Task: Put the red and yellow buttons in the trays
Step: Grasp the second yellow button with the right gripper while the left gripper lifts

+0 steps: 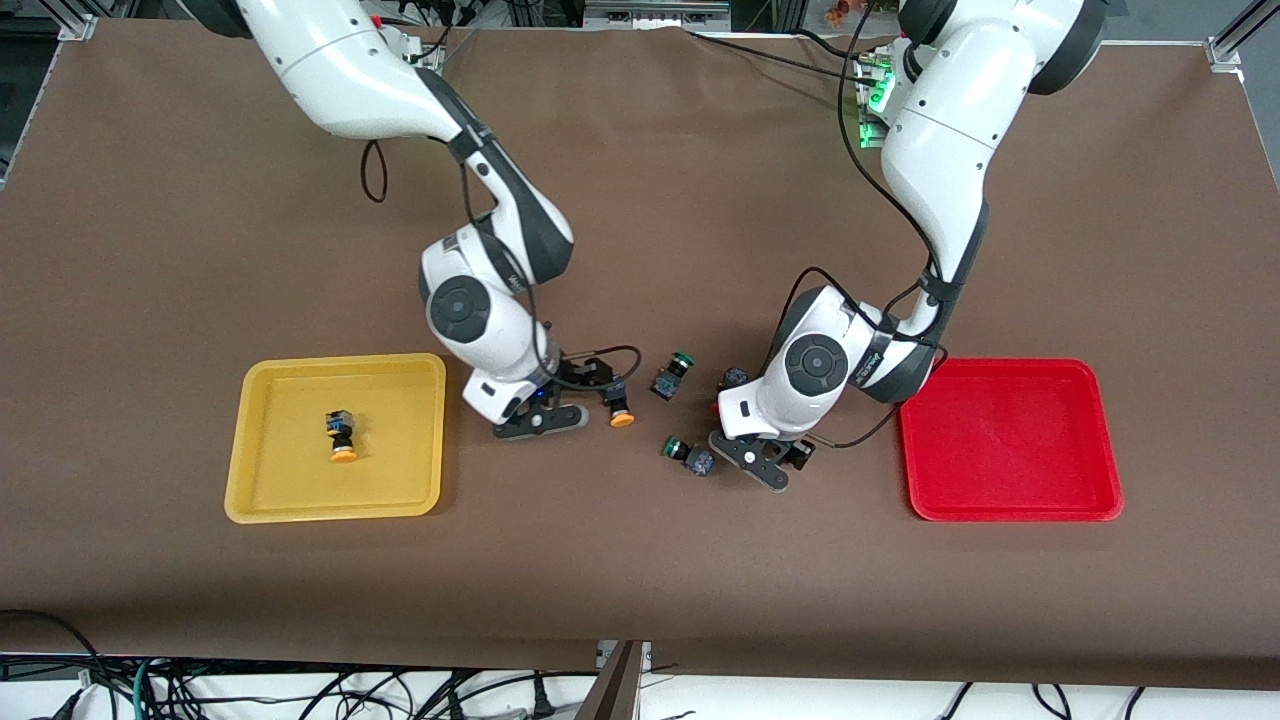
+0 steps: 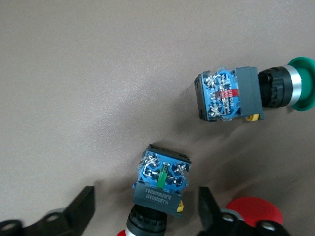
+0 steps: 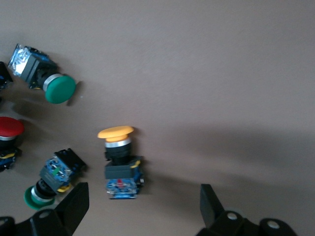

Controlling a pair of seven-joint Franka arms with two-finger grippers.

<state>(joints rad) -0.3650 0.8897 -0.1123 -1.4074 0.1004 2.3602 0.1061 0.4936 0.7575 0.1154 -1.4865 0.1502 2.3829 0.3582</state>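
Buttons partly sorted: one yellow button (image 1: 341,436) is placed in the yellow tray (image 1: 262,500); the red tray (image 1: 1010,500) is unfilled.
Both grippers are spread: the left gripper (image 2: 142,211) around a red button (image 2: 160,189), the right gripper (image 3: 142,206) beside a second yellow button (image 3: 120,162).

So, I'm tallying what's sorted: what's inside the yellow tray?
One yellow-capped button lies in the yellow tray; nothing else shows there, and nothing covers the tray.
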